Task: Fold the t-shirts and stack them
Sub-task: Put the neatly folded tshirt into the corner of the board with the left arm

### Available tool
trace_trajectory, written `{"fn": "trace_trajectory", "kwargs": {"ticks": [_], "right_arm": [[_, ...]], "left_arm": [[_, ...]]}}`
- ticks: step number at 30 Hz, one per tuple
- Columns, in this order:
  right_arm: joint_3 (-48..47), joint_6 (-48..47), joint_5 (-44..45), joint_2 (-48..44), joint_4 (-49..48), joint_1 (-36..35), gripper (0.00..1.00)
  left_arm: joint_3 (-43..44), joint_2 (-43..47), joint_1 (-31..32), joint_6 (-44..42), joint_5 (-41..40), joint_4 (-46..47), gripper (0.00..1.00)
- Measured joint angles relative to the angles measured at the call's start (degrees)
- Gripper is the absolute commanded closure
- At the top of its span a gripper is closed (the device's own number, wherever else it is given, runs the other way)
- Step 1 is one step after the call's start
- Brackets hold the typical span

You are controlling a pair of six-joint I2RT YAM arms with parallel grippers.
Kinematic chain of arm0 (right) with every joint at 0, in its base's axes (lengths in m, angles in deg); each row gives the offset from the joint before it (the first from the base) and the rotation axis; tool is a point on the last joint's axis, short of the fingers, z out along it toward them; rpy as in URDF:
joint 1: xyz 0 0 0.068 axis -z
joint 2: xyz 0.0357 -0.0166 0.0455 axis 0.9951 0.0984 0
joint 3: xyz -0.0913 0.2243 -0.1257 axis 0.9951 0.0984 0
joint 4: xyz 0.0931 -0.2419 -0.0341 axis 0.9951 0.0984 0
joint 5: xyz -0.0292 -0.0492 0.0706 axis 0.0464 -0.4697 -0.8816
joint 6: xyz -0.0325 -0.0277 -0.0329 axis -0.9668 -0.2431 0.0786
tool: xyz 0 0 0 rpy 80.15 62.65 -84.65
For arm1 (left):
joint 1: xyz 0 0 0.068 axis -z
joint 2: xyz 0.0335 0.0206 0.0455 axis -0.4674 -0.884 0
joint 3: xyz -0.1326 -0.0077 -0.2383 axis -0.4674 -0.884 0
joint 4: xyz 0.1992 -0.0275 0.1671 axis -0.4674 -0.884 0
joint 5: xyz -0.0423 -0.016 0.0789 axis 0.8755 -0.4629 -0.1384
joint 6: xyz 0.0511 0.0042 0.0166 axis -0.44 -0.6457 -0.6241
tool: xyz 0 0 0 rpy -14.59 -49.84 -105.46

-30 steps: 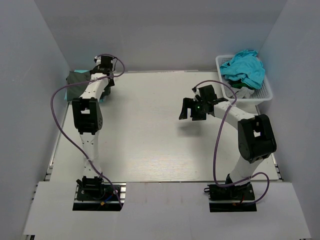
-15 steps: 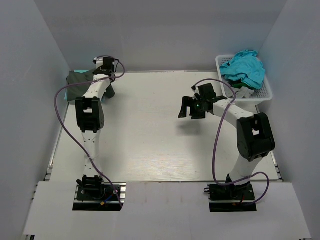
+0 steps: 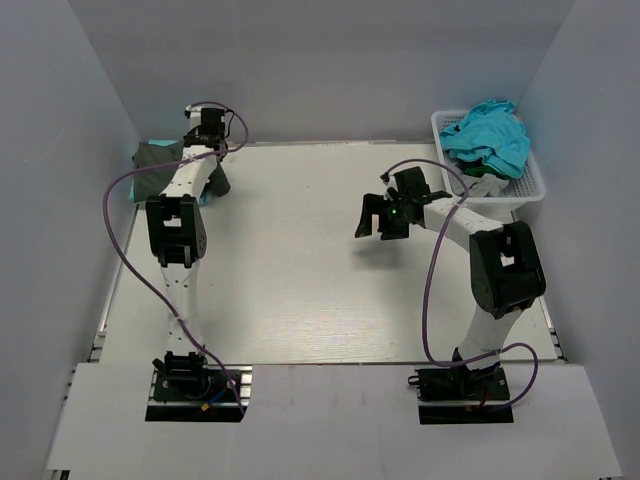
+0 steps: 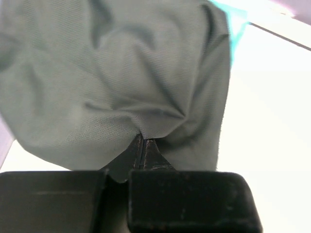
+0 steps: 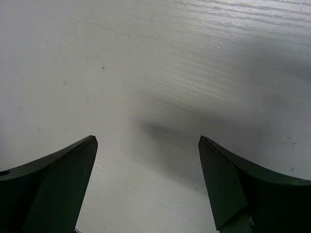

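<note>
A dark grey-green t-shirt (image 3: 155, 163) lies bunched in the far left corner of the table. A turquoise cloth edge (image 3: 204, 199) shows under it. My left gripper (image 3: 216, 178) reaches down onto the dark t-shirt's right side. In the left wrist view the jaws are pressed together with a fold of the grey-green t-shirt (image 4: 121, 87) pinched at the left gripper's (image 4: 143, 140) tips, and the turquoise edge (image 4: 234, 24) peeks out beyond. My right gripper (image 3: 384, 216) hovers over the middle of the table, open, with only bare tabletop between the right gripper's (image 5: 148, 141) fingers.
A white lattice basket (image 3: 532, 187) stands at the far right corner, heaped with turquoise t-shirts (image 3: 490, 135) and some darker cloth beneath. Grey walls close in the table on the left, back and right. Purple cables loop off both arms.
My left gripper has gone from open to shut, taking hold of a fold of the dark t-shirt, and its wrist has shifted slightly. The right arm has barely moved.
</note>
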Motion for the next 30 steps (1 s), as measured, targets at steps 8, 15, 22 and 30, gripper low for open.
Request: {"fn": "trace_trajectory", "kwargs": {"ticks": [8, 15, 22, 30], "right_arm": [[0.0, 0.0, 0.1, 0.0, 0.1, 0.0, 0.09], [0.0, 0.0, 0.4, 0.0, 0.5, 0.0, 0.09], [0.0, -0.3, 0.5, -0.6, 1.2, 0.0, 0.09], [0.1, -0.6, 0.7, -9.7, 0.5, 0.0, 0.09]], "left_arm": [[1.6, -1.1, 0.1, -2.1, 5.9, 0.2, 0.94], [2.0, -4.2, 0.0, -2.7, 9.1, -0.4, 0.56], [2.1, -5.2, 0.0, -3.0, 12.1, -3.1, 0.04], [-0.7, 8.1, 0.0, -2.2, 16.0, -5.7, 0.00]]}}
